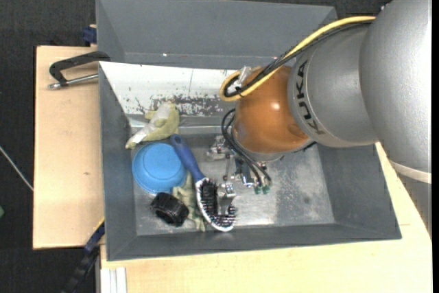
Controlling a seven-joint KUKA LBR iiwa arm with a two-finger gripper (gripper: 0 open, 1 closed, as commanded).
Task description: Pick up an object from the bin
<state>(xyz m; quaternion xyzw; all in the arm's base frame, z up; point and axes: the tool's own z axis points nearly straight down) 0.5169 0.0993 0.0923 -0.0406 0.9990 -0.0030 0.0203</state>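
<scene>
Brush [204,194] with a blue handle lies at the bin's [302,197] 6 o'clock, the claw [232,190] over its head. Claw apart or together: cannot tell

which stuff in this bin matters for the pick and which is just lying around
In play: claw; brush with blue plastic handle and black bristles, nearest it; grey metal bin.
Lying about: round blue plastic bowl; small black lump; pale yellowish crumpled piece.
</scene>
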